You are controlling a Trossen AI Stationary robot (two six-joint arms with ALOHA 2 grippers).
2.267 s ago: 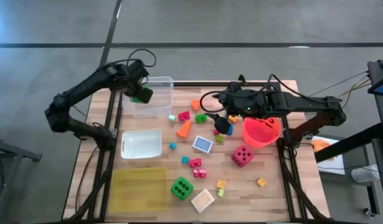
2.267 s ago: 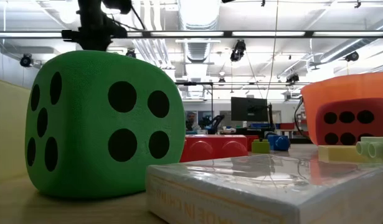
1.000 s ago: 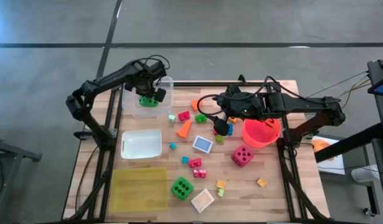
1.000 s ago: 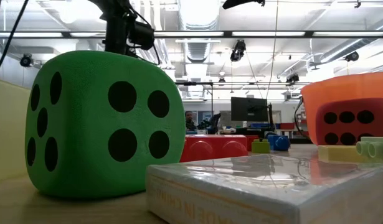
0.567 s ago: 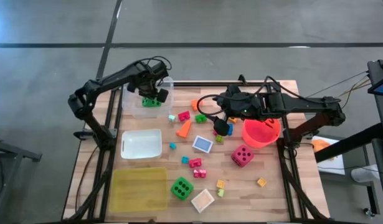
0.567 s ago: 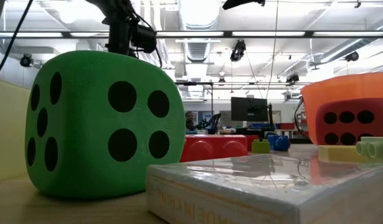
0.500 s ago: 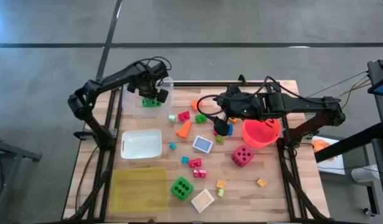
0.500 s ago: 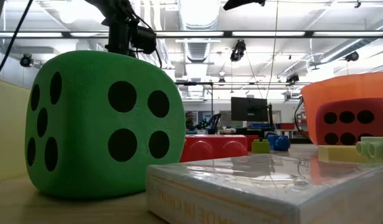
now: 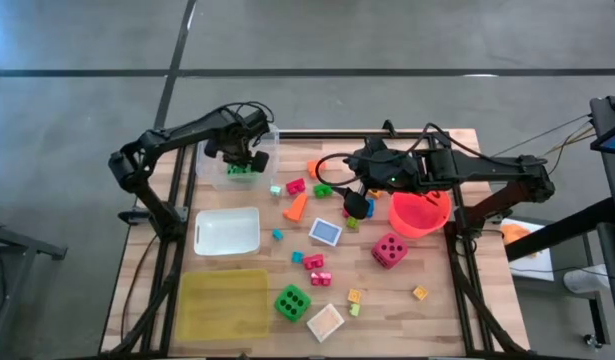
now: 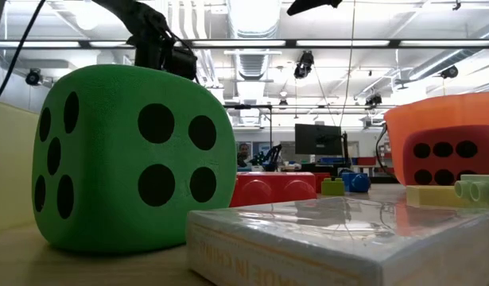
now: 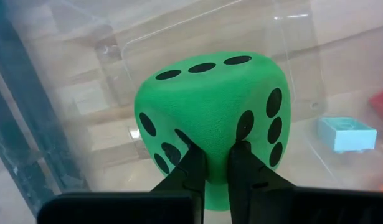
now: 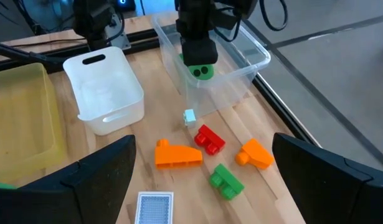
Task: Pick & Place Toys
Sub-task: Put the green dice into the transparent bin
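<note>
Your left tool (image 9: 243,160) in the high view's upper left, fingers nearly together, pinching a green die (image 9: 241,169) inside the clear tub (image 9: 269,141), your right tool (image 9: 354,207) at frame centre, spread wide, holding nothing, above scattered blocks (image 9: 296,205) on the table (image 9: 442,310).

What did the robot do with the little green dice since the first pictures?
The left gripper carried the green die from the tub's near-left edge into the clear tub and lowered it, fingers now nearly shut against it. The right gripper stayed open over the blocks; everything else stayed put.
</note>
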